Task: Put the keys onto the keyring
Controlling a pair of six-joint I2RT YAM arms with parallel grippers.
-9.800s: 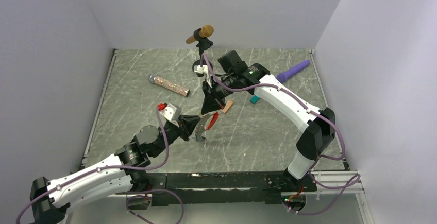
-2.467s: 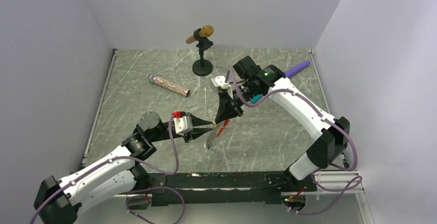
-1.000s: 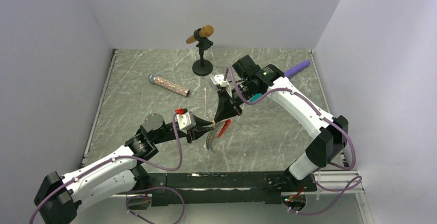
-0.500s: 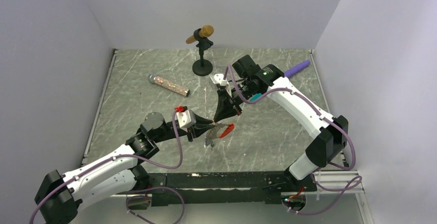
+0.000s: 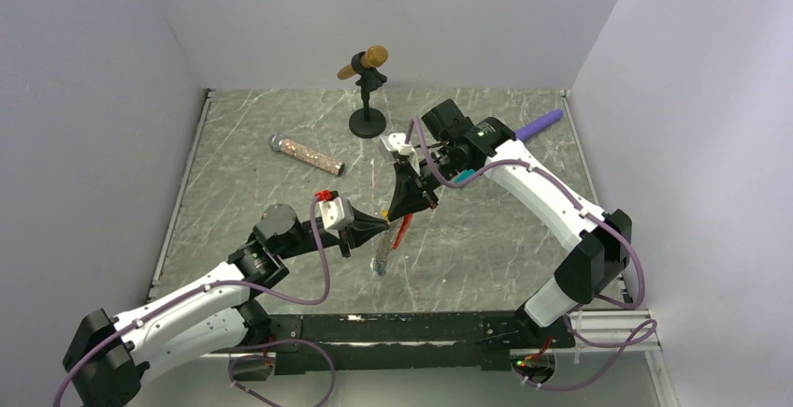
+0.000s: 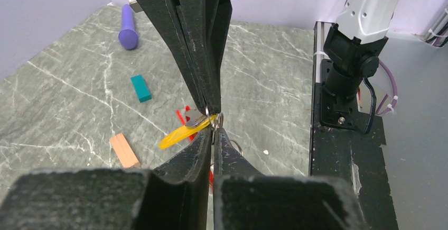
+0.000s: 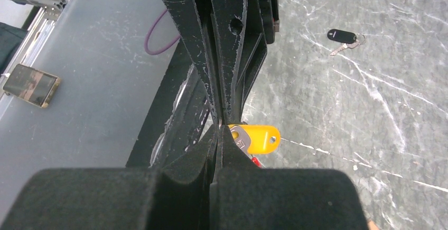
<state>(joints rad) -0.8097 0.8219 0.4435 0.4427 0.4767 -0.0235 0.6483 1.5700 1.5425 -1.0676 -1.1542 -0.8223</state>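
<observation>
Both grippers meet above the middle of the table. My left gripper [image 6: 214,129] is shut on the thin silvery ring of the keyring [image 6: 217,119]. The ring's red fob [image 5: 402,229] hangs just below, and a silvery strand [image 5: 379,259] dangles under it. My right gripper [image 7: 222,127] comes down from above and is shut on the metal end of the yellow key [image 7: 256,137], right against the ring. The yellow tag [image 6: 182,134] sticks out to the side. A black key [image 7: 342,35] lies loose on the table. No blue key shows on the table.
A teal block [image 6: 140,88] and a salmon block [image 6: 125,150] lie on the table under the grippers. A purple stick [image 5: 533,126] is at the back right. A microphone on a stand [image 5: 367,70] stands at the back, and a glittery microphone [image 5: 307,154] lies at the left.
The left gripper's jaws have closed further on the ring. The red fob has swung from pointing right to hanging down. The right arm has moved a little sideways and up.
</observation>
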